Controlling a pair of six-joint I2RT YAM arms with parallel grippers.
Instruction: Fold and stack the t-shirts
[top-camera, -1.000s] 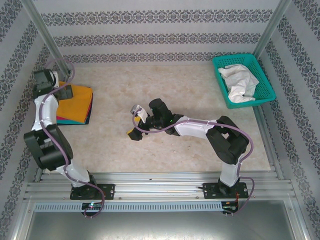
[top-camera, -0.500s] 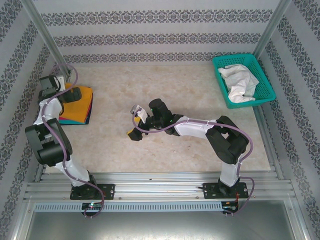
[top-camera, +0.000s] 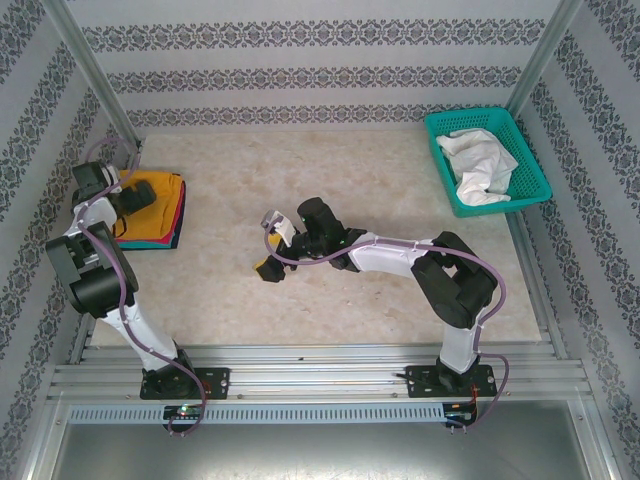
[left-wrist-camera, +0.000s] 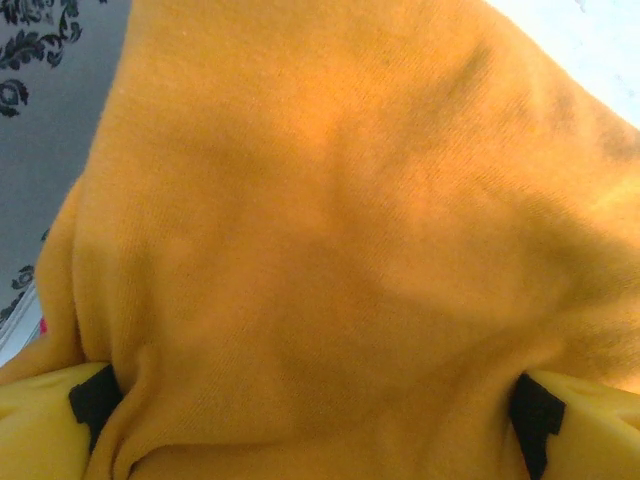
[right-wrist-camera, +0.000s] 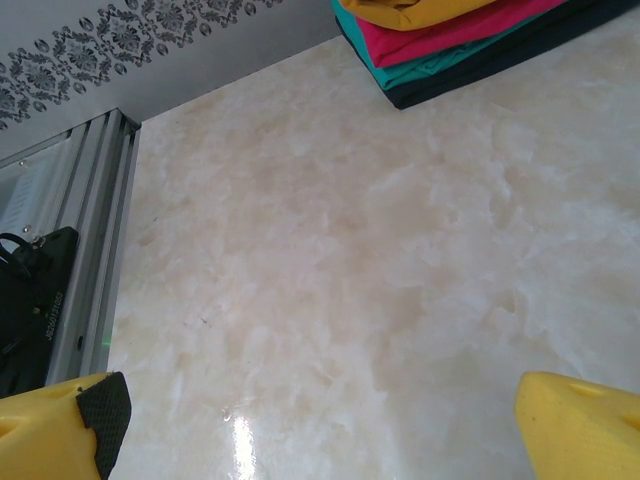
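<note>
We are seeing the left gripper (top-camera: 138, 195) hiding part of the mustard t-shirt (top-camera: 162, 210), its fingers spread around the cloth. That shirt is lying on the magenta t-shirt (right-wrist-camera: 450, 35) and the teal t-shirt (right-wrist-camera: 430, 66) by the left wall. The right gripper (top-camera: 270, 245) is staying spread over the bare table (top-camera: 380, 170), while the left arm has been moving down.

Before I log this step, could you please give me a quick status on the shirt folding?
Left pincer open, astride the folded mustard-orange cloth shirt topping the stack. Right pincer open over marble-look table. Nothing in the way.
</note>
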